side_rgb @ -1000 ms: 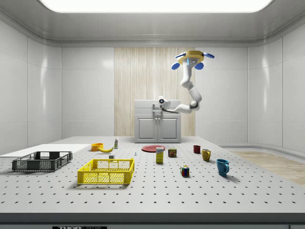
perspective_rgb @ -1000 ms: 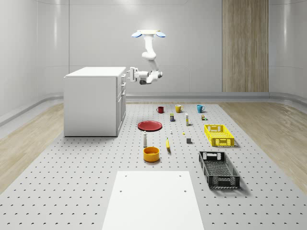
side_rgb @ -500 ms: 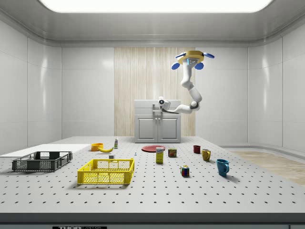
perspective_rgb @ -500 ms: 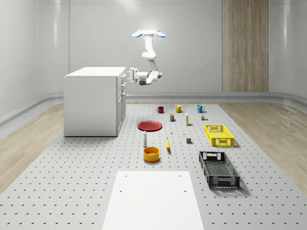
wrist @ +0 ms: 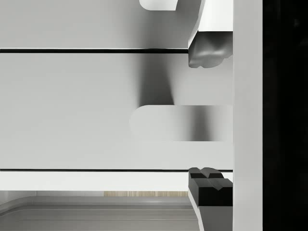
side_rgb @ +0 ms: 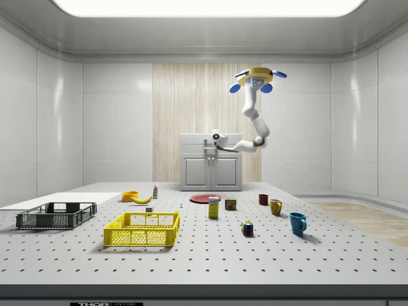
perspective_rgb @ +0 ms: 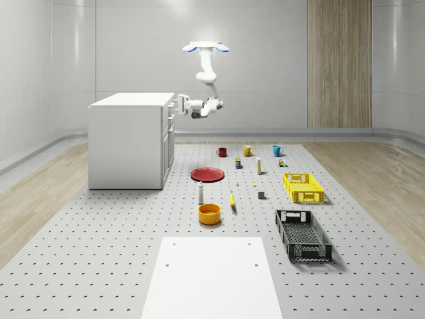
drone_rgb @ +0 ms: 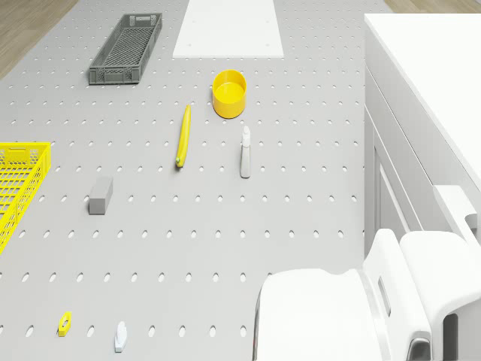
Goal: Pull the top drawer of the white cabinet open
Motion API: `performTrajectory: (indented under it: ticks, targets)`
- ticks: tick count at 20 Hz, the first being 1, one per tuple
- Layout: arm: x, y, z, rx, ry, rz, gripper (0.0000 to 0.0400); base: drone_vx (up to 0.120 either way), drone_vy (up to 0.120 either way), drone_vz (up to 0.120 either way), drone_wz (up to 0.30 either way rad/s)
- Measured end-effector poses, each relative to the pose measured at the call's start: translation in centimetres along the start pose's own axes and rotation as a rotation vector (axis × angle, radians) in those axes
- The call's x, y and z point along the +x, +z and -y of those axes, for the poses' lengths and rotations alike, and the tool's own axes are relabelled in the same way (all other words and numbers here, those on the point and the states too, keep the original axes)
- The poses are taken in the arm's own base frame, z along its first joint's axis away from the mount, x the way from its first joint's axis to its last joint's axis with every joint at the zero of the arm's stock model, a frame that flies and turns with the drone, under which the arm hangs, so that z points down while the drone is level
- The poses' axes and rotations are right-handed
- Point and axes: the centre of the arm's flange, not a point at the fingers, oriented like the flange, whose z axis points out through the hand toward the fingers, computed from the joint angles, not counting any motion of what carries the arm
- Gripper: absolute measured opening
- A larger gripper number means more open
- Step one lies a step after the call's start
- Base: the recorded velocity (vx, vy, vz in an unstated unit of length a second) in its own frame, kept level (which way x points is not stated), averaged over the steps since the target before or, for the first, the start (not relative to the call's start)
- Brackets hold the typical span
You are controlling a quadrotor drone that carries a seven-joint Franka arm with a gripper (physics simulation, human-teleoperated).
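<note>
Basically: grab the handle bar, pull straight

So your white cabinet (perspective_rgb: 129,141) sits at the far-left corner of the pegboard floor, boxy with flat fronts. The top drawer (wrist: 86,108) looks rigid and should slide stiffly, so take the rounded handle (wrist: 159,123). Your drone (perspective_rgb: 206,46) hovers beside the cabinet. The gripper (wrist: 210,115) fingers sit spread wide, 1 on each side of that handle, not clamped yet.
</note>
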Motion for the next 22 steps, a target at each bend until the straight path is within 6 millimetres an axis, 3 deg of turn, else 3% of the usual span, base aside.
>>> performTrajectory:
  ticks: [13, 16, 19, 21, 22]
  targets:
    - [0.8, 0.6, 0.8, 0.0, 0.0, 0.0, 0.0305, 0.0, 0.0, 0.0, 0.0]
    - [0.8, 0.6, 0.8, 0.0, 0.0, 0.0, 0.0208, 0.0, 0.0, 0.0, 0.0]
    - [0.8, 0.6, 0.8, 0.0, 0.0, 0.0, 0.0154, 0.0, 0.0, 0.0, 0.0]
    - [0.8, 0.6, 0.9, -0.002, 0.009, -0.001, 0.0143, 0.0, 0.0, 0.0, 0.0]
    - [0.3, 0.5, 1.2, -0.017, 0.048, -0.008, 0.0195, 0.0, 0.0, 0.0, 0.0]
